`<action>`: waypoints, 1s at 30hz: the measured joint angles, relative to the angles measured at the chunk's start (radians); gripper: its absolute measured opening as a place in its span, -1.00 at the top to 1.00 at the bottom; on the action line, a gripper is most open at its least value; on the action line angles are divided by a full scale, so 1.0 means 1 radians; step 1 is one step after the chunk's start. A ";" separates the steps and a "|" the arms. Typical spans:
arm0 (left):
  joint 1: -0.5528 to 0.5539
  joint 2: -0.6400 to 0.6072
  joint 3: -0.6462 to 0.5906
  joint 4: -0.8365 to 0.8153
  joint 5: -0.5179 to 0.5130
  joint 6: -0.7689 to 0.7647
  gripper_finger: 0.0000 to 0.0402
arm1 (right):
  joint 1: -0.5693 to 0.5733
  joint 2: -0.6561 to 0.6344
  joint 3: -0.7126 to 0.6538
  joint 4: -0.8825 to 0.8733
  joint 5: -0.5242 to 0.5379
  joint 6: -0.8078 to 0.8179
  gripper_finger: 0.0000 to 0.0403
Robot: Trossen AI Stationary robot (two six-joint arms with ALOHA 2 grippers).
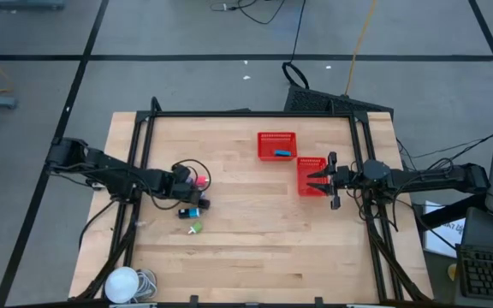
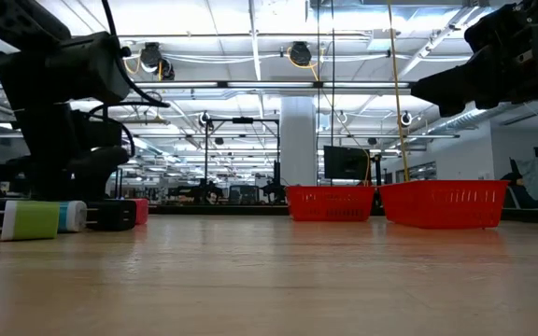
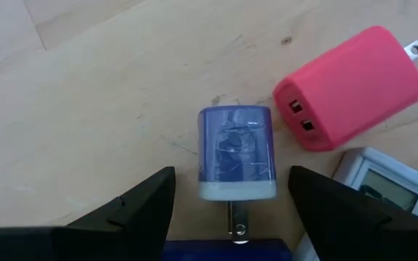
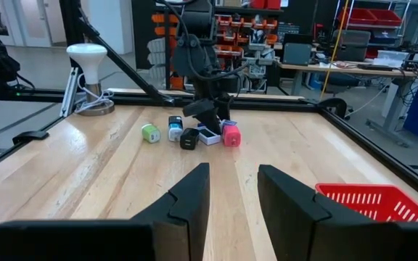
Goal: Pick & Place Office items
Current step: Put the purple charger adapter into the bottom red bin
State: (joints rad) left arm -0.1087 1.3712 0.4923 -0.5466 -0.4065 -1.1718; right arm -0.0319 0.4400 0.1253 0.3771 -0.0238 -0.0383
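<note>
The left gripper (image 3: pixel 231 210) hangs low over the cluster of office items, jaws open and empty. A blue charger (image 3: pixel 236 154) lies squarely between the fingers (image 3: pixel 140 206), just ahead of the tips, its long axis running along the reach and its prongs toward the wrist. A pink charger (image 3: pixel 350 87) sits just beside one finger, apart from the blue one, leaving little room there. The right gripper (image 1: pixel 327 180) waits over a red basket (image 1: pixel 312 181), jaws partly open and empty

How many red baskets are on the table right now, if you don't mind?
2: one red basket at the table's far middle, holding a blue item; the other red basket beneath the right gripper.
</note>
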 joint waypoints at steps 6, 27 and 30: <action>0.000 0.002 -0.003 0.000 -0.034 -0.032 -0.31 | 0.000 0.000 0.000 0.000 0.000 0.000 0.48; 0.003 -0.021 0.028 0.039 -0.064 0.115 0.25 | 0.000 0.000 0.000 0.000 0.055 -0.005 0.48; 0.003 -0.028 0.076 0.047 -0.042 0.191 0.23 | 0.000 0.006 0.000 0.002 0.081 -0.005 0.48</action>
State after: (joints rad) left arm -0.1059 1.3435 0.5686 -0.4992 -0.4480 -0.9806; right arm -0.0322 0.4462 0.1253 0.3789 0.0570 -0.0429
